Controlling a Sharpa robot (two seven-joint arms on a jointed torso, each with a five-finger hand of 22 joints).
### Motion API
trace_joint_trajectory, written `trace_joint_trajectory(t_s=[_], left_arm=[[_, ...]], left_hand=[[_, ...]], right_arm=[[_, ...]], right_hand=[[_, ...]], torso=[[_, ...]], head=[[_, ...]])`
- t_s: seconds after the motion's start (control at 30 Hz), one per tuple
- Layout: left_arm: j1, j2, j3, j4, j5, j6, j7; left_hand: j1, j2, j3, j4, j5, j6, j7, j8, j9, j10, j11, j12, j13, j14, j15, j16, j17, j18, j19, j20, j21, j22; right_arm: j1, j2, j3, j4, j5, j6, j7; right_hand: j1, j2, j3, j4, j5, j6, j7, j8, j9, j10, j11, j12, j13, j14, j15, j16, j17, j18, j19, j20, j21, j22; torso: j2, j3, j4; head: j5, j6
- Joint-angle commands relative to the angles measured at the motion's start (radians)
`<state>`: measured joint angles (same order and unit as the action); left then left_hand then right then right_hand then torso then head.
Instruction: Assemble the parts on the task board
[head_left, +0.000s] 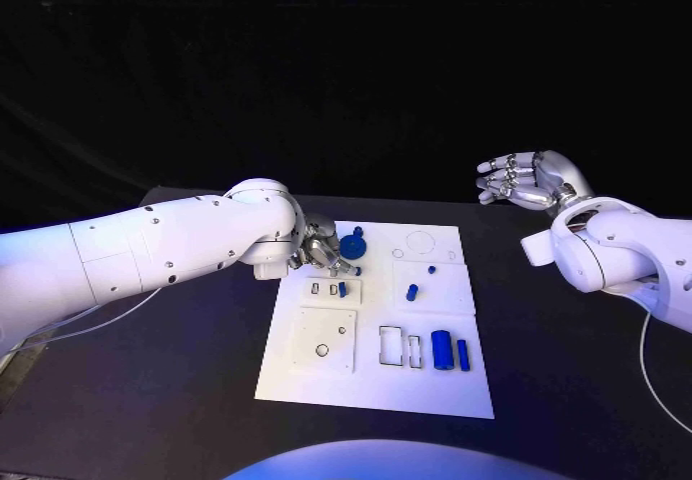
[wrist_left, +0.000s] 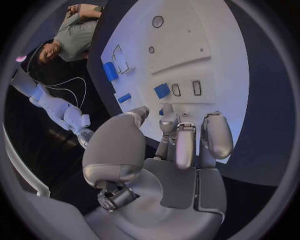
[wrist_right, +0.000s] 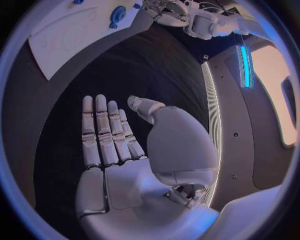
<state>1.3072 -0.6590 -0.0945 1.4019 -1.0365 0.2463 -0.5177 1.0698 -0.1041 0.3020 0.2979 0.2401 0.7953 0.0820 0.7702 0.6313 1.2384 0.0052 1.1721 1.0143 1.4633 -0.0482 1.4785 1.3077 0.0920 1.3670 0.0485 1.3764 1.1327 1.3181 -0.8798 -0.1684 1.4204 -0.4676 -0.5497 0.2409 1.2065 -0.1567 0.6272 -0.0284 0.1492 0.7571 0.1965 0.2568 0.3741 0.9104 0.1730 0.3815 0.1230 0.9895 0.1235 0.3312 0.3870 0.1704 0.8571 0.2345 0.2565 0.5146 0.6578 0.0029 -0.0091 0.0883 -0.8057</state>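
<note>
**Left hand works at the board's far-left corner; right hand waits clear**

Left hand (head_left: 326, 252) hangs over the far-left part of the task board (head_left: 378, 392), its fingers curled down beside a round blue gear-like part (head_left: 352, 246). Whether the fingertips actually pinch that part or only touch it, I cannot tell; in the left wrist view the fingers (wrist_left: 186, 142) point down at the board with nothing plainly between them. The right hand (head_left: 528, 180) is held up, well apart from the board on the far right, its fingers apart and holding nothing; the right wrist view shows the palm (wrist_right: 119, 150) flat and bare.

The main risk, as I judge it, is a poor grip: the round part is wide against those fingers, so it could slip, tilt, or be pushed off its seat. The hand could also brush the small blue piece (head_left: 342, 289) standing in a slot just near of it.

The board is a white plate with outlined recesses. A short blue peg (head_left: 411, 292) sits near its middle, and a blue cylinder (head_left: 441, 350) and a thinner blue bar (head_left: 463, 354) lie side by side toward the near right.
</note>
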Motion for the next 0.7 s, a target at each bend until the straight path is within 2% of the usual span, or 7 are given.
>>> trace_joint_trajectory(t_s=[0.03,0.13,0.23,0.47,0.7], left_arm=[[0.001,0.005,0.000,0.002,-0.011,0.057,-0.005],[0.001,0.011,-0.001,-0.003,-0.011,0.067,-0.006],[0.001,0.017,-0.005,-0.009,-0.011,0.073,-0.007],[-0.001,0.026,-0.009,-0.020,-0.011,0.085,-0.009],[-0.001,0.030,-0.011,-0.024,-0.011,0.092,-0.010]], left_hand=[[-0.012,0.002,-0.004,-0.002,-0.002,-0.004,-0.002,0.005,0.002,-0.008,0.003,-0.004,-0.001,0.067,-0.006,-0.001,0.135,-0.008,0.000,0.000,0.004,-0.001],[-0.012,0.003,-0.004,-0.003,-0.002,-0.004,-0.002,0.006,0.003,-0.007,0.003,-0.003,0.000,0.067,-0.006,-0.002,0.134,-0.009,0.001,0.000,0.005,0.001],[-0.012,0.004,-0.004,-0.003,-0.002,-0.003,-0.002,0.006,0.003,-0.008,0.002,-0.004,-0.001,0.067,-0.006,-0.002,0.134,-0.009,0.001,0.000,0.005,0.001],[-0.012,0.005,-0.004,-0.003,-0.001,-0.005,-0.002,0.007,0.005,-0.021,0.003,-0.018,-0.020,0.065,-0.006,-0.007,0.128,-0.006,-0.007,0.000,-0.001,-0.013],[-0.011,0.007,-0.003,-0.004,-0.001,-0.006,-0.002,0.008,0.007,-0.021,0.003,-0.017,-0.018,0.065,-0.006,-0.006,0.128,-0.006,-0.007,0.000,-0.001,-0.011]], right_arm=[[-0.002,0.006,0.000,-0.006,0.051,0.004,0.041],[-0.003,0.010,0.000,-0.011,0.058,0.004,0.042],[-0.004,0.012,0.000,-0.013,0.062,0.002,0.044],[-0.006,0.014,0.000,-0.015,0.074,-0.004,0.050],[-0.010,0.015,0.000,-0.017,0.086,-0.006,0.053]], right_hand=[[-0.002,0.004,-0.010,-0.004,0.004,-0.006,0.052,-0.009,-0.004,0.001,0.009,-0.009,-0.015,0.007,0.004,-0.013,-0.007,0.011,0.010,0.000,-0.012,-0.015],[0.000,0.005,-0.013,-0.007,0.004,-0.006,0.054,-0.013,-0.006,-0.002,0.011,-0.013,-0.023,0.007,0.006,-0.021,-0.012,0.011,0.013,0.001,-0.019,-0.024],[0.000,0.005,-0.017,-0.008,0.004,-0.007,0.056,-0.016,-0.008,-0.005,0.013,-0.016,-0.030,0.005,0.008,-0.029,-0.016,0.010,0.014,0.003,-0.026,-0.033],[0.004,0.014,-0.042,-0.020,0.006,-0.030,0.068,-0.037,-0.019,-0.060,0.032,-0.034,-0.058,-0.056,0.034,-0.084,-0.052,0.006,-0.014,0.024,-0.090,-0.095],[0.004,0.015,-0.044,-0.020,0.006,-0.031,0.069,-0.038,-0.020,-0.062,0.032,-0.034,-0.058,-0.060,0.035,-0.085,-0.055,0.006,-0.015,0.026,-0.093,-0.099]], torso=[[0.000,0.0007,-0.0003],[0.000,0.0016,-0.0006],[-0.001,0.0008,0.0002],[-0.001,0.0009,0.0000],[-0.002,0.0015,0.0009]], head=[[-0.001,-0.005],[0.001,-0.004],[0.001,-0.008],[0.002,-0.010],[0.001,-0.010]])
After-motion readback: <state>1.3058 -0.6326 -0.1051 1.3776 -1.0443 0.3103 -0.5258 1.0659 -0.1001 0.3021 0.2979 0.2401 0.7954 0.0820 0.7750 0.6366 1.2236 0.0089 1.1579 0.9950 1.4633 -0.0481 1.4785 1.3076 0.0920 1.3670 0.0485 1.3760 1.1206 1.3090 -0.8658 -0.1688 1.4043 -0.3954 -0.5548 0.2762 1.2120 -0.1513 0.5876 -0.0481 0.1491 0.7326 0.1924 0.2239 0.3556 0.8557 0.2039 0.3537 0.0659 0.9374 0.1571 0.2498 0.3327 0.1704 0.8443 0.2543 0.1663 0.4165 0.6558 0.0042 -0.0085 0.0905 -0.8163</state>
